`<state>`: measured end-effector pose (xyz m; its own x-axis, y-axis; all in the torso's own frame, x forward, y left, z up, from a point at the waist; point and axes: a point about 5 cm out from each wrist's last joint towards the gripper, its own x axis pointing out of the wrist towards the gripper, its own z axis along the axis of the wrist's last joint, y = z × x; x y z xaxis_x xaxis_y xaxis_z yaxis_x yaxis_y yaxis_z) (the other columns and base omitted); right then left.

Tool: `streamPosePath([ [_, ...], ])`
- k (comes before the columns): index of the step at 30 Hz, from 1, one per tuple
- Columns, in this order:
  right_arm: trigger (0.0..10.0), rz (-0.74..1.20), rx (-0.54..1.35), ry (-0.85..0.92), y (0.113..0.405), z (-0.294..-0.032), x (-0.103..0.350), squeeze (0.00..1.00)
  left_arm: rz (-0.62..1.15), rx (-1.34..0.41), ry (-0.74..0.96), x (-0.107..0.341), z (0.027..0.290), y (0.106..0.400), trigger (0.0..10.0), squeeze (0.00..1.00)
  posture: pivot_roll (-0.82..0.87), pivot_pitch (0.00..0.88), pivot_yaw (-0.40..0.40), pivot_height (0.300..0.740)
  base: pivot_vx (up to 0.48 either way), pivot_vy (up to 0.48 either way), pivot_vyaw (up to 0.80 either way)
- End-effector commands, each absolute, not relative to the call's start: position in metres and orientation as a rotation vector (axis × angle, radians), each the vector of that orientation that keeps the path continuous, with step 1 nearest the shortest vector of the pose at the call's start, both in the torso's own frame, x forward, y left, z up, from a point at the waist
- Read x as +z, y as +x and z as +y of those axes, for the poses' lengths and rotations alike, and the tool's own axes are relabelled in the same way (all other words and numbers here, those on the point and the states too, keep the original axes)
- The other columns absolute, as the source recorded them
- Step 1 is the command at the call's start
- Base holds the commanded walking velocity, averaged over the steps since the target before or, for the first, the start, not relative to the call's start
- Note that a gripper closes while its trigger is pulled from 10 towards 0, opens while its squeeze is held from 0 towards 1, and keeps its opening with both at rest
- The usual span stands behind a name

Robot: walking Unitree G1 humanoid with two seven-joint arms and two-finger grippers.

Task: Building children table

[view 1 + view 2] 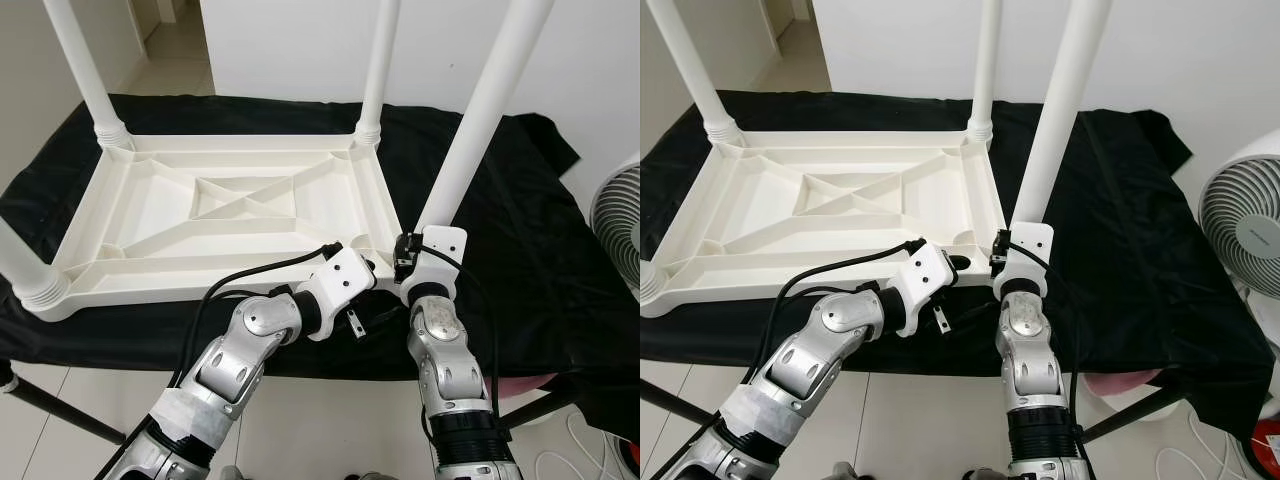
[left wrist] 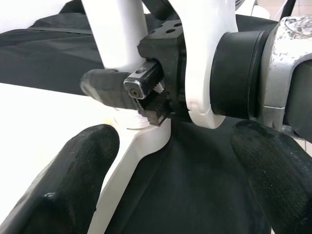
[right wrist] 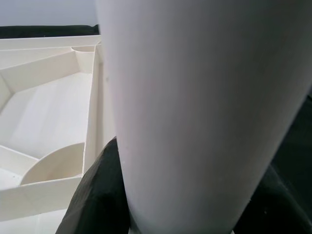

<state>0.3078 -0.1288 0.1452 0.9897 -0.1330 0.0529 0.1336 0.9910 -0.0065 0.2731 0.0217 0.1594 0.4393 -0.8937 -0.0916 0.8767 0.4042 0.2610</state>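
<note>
While the table top (image 1: 230,215) lies upside down on the black cloth (image 1: 520,250), the right gripper (image 2: 146,92) is clamped on the near-right leg (image 1: 480,110) (tilted off upright) at its socket, and the left gripper (image 1: 375,270), fingers spread, waits beside it.

I'm looking into a room of a home: pale glossy floor tiles (image 1: 330,420), plain white walls (image 1: 290,50), and a doorway opening onto a tiled hallway (image 1: 175,45). A white pedestal fan (image 1: 1245,225) is standing at the right, its cable (image 1: 1185,462) trailing on the floor beside a black-draped table (image 1: 1140,230).
</note>
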Motion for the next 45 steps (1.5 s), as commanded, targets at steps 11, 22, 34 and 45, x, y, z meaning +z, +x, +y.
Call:
streamPosePath([
  [11, 10.0, -0.028, 0.106, 0.039, 0.313, -0.130, 0.146, 1.00, -0.053, -1.124, 0.307, 0.157, 0.024, 0.272, 10.0, 0.00, -0.13, 0.034, 0.002, 0.740, 0.000, 0.000, 0.00],
  [22, 10.0, -0.020, 0.518, -0.163, 0.314, -0.150, 0.148, 0.00, -0.050, -1.128, 0.308, 0.157, 0.025, 0.272, 10.0, 0.00, -0.13, 0.036, 0.011, 0.740, 0.000, 0.000, 0.00],
  [34, 10.0, -0.001, 0.782, -0.278, 0.332, -0.167, 0.156, 0.00, -0.057, -1.129, 0.313, 0.160, 0.025, 0.275, 10.0, 0.00, -0.13, 0.036, 0.025, 0.740, 0.000, 0.000, 0.00],
  [45, 0.0, 0.078, 0.837, -0.262, 0.340, -0.171, 0.140, 0.00, -0.064, -1.119, 0.309, 0.162, 0.024, 0.276, 10.0, 0.00, -0.13, 0.033, 0.019, 0.740, 0.000, 0.000, 0.00],
])
